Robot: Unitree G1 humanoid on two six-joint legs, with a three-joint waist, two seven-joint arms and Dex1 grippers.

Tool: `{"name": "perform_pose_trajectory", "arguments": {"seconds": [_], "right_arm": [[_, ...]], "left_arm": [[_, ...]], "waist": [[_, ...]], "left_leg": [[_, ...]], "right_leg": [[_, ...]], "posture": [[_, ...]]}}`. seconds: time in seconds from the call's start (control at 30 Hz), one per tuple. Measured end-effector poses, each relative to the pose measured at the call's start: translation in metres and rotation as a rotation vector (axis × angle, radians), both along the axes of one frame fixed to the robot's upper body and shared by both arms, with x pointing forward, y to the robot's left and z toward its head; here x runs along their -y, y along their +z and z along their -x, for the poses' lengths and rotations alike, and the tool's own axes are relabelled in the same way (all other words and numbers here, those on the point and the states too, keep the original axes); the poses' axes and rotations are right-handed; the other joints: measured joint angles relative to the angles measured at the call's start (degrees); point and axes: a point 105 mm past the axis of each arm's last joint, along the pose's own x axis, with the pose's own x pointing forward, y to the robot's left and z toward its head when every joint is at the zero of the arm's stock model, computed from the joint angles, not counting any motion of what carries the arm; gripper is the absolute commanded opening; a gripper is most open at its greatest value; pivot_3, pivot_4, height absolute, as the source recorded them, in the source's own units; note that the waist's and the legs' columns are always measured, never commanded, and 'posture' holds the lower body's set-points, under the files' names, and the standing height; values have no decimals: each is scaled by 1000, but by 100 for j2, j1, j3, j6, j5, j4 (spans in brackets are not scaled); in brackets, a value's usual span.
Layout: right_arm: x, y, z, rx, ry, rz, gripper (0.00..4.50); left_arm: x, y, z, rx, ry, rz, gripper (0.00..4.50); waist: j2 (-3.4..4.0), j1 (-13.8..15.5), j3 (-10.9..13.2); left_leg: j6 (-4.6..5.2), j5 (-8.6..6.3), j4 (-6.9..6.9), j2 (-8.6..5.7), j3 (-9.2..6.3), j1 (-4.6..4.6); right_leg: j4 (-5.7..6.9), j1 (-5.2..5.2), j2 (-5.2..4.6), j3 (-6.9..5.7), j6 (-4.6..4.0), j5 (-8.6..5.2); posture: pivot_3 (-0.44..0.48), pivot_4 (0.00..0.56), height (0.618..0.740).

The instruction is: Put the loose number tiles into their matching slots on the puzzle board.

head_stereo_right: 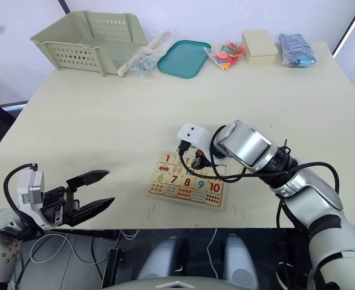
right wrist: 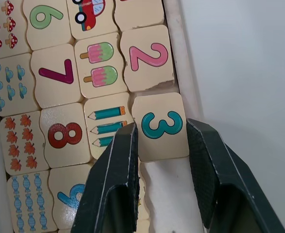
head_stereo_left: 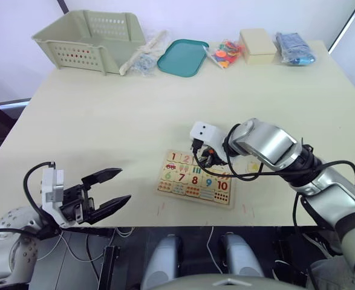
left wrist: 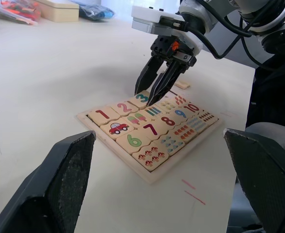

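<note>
Bracketing the 3 tile (right wrist: 162,127), the right gripper (right wrist: 162,145) has one black finger on each side of it, close against its edges; whether they actually squeeze it cannot be told. The tile sits in the top row of the puzzle board (head_stereo_left: 196,179), right after the 2 tile (right wrist: 147,58), with an empty slot (right wrist: 169,194) past it in the same row. The 1 tile (left wrist: 102,115) is seated at the start of that row. Below it the board shows pictures of a car, lollies and pencils, then the numbers 6 to 10. One more loose tile (left wrist: 182,85) lies on the table (head_stereo_left: 135,115) just off the board's right edge, behind the right gripper.

Well to the left of the board, at the table's near edge, the left gripper (head_stereo_left: 110,190) hangs with its fingers spread wide and nothing between them.

Far beyond the board, along the table's back edge, stand a pale green basket (head_stereo_left: 92,39), a teal tray (head_stereo_left: 183,57), a bag of colourful pieces (head_stereo_left: 224,53) and a cream box (head_stereo_left: 257,46).
</note>
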Motion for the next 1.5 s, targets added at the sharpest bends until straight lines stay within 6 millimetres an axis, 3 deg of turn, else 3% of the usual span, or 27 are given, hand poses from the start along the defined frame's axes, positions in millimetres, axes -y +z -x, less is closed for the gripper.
{"name": "perform_pose_trajectory", "arguments": {"seconds": [1.13, 1.17, 1.27, 1.33, 1.5], "right_arm": [[-3, 0, 0, 1, 9, -5, 882], [-3, 0, 0, -1, 10, -5, 1922], [-4, 0, 1, -5, 17, -8, 3277], [-3, -2, 1, -10, 11, -2, 4462], [-3, -2, 0, -10, 9, 1, 4462]], "left_arm": [[1, -2, 0, -1, 7, 11, 4500], [1, -2, 0, -1, 7, 11, 4500], [1, -2, 0, 1, 7, 12, 4500], [1, -2, 1, 2, 6, 13, 4500], [1, -2, 0, 3, 6, 13, 4500]], "waist": [[0, -3, 0], [0, -2, 0], [0, -2, 0], [0, -1, 0], [0, -1, 0]], "left_leg": [[0, 0, 0, 1, -1, 1], [0, 0, 0, 1, -1, 1], [0, 0, 0, 1, -1, 1], [0, 0, 0, 1, -1, 0], [0, 0, 0, 0, -1, 0]], "right_leg": [[1, 0, 1, 0, -1, 0], [1, 0, 1, 0, -1, 0], [1, 0, 0, 0, -1, 0], [1, 0, 0, -1, -1, 0], [-1, 0, -1, -1, 0, 0]], "posture": [[0, 150, 740], [0, 150, 740], [0, 150, 740], [0, 150, 740], [0, 150, 740]]}}
